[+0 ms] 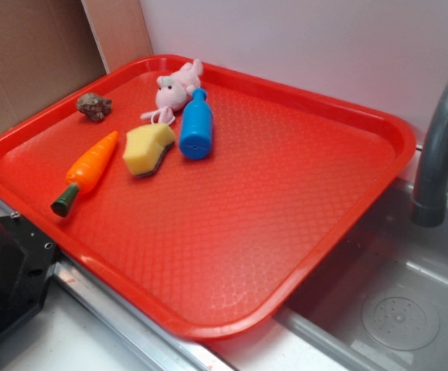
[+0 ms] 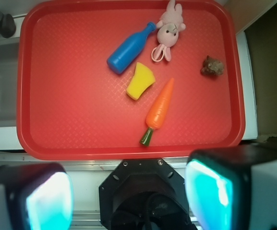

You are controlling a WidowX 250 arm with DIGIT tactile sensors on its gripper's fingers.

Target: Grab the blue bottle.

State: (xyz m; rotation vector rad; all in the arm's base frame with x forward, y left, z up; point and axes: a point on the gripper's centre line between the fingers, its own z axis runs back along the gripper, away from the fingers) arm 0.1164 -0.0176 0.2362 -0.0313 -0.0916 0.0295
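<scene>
The blue bottle [image 1: 196, 126] lies on its side on the red tray [image 1: 285, 193], cap toward the far rim, next to a pink plush bunny [image 1: 177, 85]. In the wrist view the blue bottle [image 2: 128, 49] lies in the upper middle of the tray [image 2: 71, 120]. My gripper [image 2: 128, 196] is high above the tray's near edge, over the robot base, far from the bottle. Its fingers [image 2: 210, 191] stand wide apart with nothing between them. The gripper does not show in the exterior view.
A yellow sponge [image 1: 148, 149], an orange toy carrot [image 1: 88, 170] and a small brown lump [image 1: 94, 106] also lie on the tray. A grey sink [image 1: 394, 309] with a faucet [image 1: 440, 147] is to the right. The black robot base [image 2: 143, 196] sits below the tray's edge.
</scene>
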